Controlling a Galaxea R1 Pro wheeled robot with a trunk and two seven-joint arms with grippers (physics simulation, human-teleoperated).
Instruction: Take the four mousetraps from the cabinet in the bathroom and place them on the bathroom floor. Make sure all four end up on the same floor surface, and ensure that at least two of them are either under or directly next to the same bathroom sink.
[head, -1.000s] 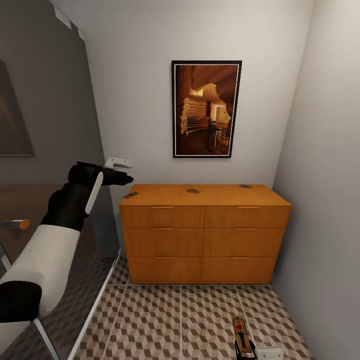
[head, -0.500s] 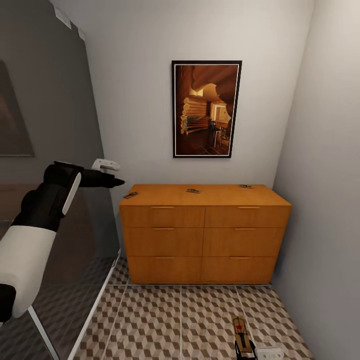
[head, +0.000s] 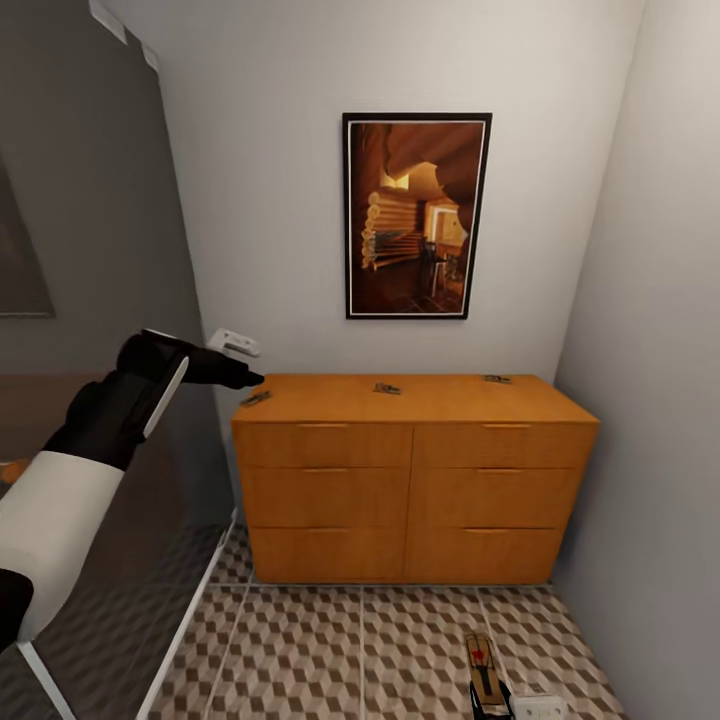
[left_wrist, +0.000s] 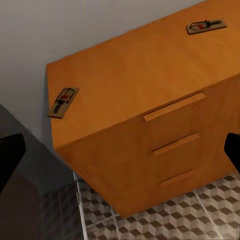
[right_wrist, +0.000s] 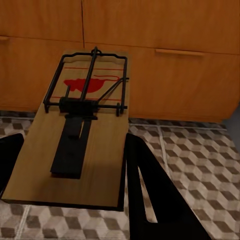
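The left gripper (head: 243, 362) was held in the air just off the cabinet's (head: 410, 470) left end, a little above its top; in the left wrist view its two dark fingertips (left_wrist: 10, 155) were seen far apart at the frame's opposite edges, with nothing between them, so the jaws were spread wide. The right gripper (right_wrist: 70, 150) was clamped on one mousetrap (right_wrist: 82, 135), whose tan board was pinched between the dark fingers in the right wrist view; in the head view this trap (head: 484, 668) was seen low in front of the cabinet, over the bathroom floor (head: 330, 650). Three more mousetraps were seen lying flat on the cabinet's smooth top: one at its left front corner (head: 256, 398), one near the middle (head: 388, 388) and one toward the right rear (head: 497, 379), all well apart. The cabinet stood against a white wall, under a framed picture (head: 416, 215). The floor before the cabinet was tiled in a brown, beige and white cube pattern.
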